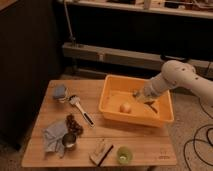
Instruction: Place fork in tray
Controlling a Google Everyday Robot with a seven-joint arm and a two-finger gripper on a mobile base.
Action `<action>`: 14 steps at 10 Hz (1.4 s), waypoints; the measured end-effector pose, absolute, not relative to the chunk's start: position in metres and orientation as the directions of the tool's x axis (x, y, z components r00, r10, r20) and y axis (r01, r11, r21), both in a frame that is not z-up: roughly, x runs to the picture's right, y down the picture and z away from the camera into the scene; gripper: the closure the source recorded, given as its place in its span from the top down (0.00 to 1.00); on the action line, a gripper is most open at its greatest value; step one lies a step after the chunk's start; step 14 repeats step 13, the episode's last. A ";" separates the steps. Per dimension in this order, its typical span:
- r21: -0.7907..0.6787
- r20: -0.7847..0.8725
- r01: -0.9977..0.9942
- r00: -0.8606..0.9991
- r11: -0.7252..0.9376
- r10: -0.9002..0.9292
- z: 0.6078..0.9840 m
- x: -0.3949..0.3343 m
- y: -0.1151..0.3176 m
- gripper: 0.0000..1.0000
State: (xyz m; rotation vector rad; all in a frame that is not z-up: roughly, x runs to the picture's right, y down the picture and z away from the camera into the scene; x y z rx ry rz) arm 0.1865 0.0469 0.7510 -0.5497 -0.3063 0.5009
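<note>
The orange-yellow tray sits on the right half of the wooden table. My gripper, on the white arm that reaches in from the right, hangs low inside the tray near its middle. A small thin dark fork shows just below and right of the gripper, over the tray floor. Whether the gripper still holds it cannot be told. A round pale yellow item lies on the tray floor left of the gripper.
On the table's left half are a white-headed brush with a black handle, a blue-grey item, dark grapes, a blue cloth and a metal cup. A small block and a green cup stand near the front edge.
</note>
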 end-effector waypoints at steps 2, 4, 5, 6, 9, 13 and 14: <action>-0.563 0.129 -0.386 0.832 0.731 0.539 0.752 0.194 0.048 0.39; -0.561 0.110 -0.394 0.836 0.728 0.537 0.753 0.198 0.048 0.60; -0.559 0.095 -0.408 0.833 0.722 0.544 0.754 0.202 0.049 0.69; -0.556 0.083 -0.423 0.829 0.716 0.554 0.753 0.206 0.049 0.75; -0.549 0.067 -0.448 0.818 0.706 0.571 0.754 0.210 0.049 0.80; -0.550 0.067 -0.447 0.818 0.706 0.571 0.754 0.209 0.049 0.80; -0.550 0.067 -0.447 0.818 0.706 0.571 0.754 0.209 0.049 0.80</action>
